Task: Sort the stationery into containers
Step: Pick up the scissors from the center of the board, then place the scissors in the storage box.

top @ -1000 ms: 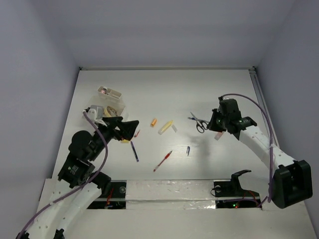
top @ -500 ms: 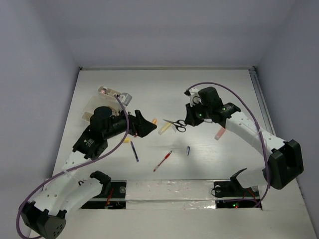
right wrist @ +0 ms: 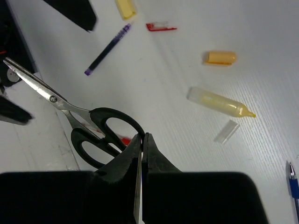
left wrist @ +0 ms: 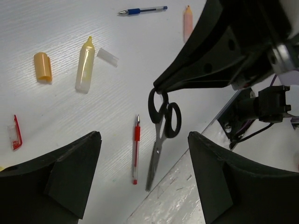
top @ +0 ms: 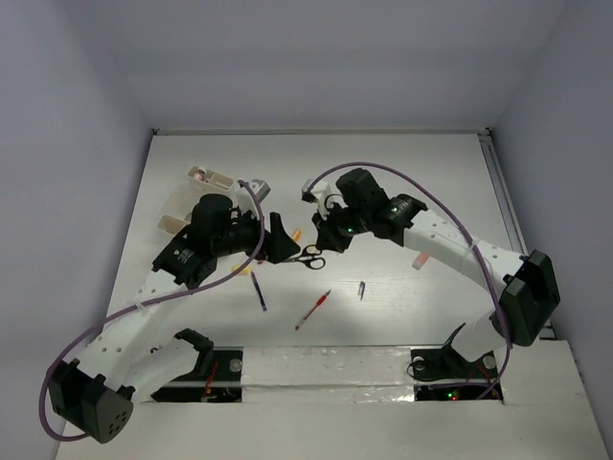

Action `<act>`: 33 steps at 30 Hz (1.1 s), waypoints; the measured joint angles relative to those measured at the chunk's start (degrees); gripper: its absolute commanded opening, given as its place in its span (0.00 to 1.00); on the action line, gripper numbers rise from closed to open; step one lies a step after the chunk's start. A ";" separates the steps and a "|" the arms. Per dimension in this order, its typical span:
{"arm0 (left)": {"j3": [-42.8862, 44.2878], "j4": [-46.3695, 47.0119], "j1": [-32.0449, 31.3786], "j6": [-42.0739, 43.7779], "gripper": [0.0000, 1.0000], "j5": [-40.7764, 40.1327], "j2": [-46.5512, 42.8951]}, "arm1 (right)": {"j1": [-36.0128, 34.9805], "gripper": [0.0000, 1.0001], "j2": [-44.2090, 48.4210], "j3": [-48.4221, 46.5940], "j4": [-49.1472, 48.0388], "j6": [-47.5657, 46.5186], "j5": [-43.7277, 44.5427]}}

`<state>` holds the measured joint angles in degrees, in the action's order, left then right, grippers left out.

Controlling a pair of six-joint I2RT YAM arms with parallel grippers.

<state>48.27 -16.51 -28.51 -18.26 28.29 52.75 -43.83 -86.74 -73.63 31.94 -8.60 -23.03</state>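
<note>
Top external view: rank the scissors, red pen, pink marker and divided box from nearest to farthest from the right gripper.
1. Scissors, held in the right gripper, centre.
2. Red pen, nearer the bases.
3. Pink marker, to the right.
4. Divided box, far left.

Soft, even light falls from overhead on my white bench (top: 402, 182), which is bright, with faint short shadows under things. Close up, my left tool (left wrist: 143, 140) looms black and blurred. The scissors (right wrist: 70, 108) blade glints in my right wrist view.
</note>
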 measured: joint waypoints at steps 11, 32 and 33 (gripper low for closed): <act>0.46 0.22 0.00 1.88 0.46 5.95 4.00 | -3.17 0.00 -1.44 -6.12 1.31 -3.23 1.31; -0.68 2.75 -0.20 1.29 0.48 9.46 6.54 | -4.66 0.00 -4.83 -9.01 3.23 -4.17 6.60; -0.68 2.64 -0.28 1.25 0.50 9.07 6.27 | -4.63 0.00 -4.83 -9.01 3.23 -4.22 6.73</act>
<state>47.59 -13.87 -28.80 -17.02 37.36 59.02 -48.47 -91.57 -82.63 35.18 -12.82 -16.29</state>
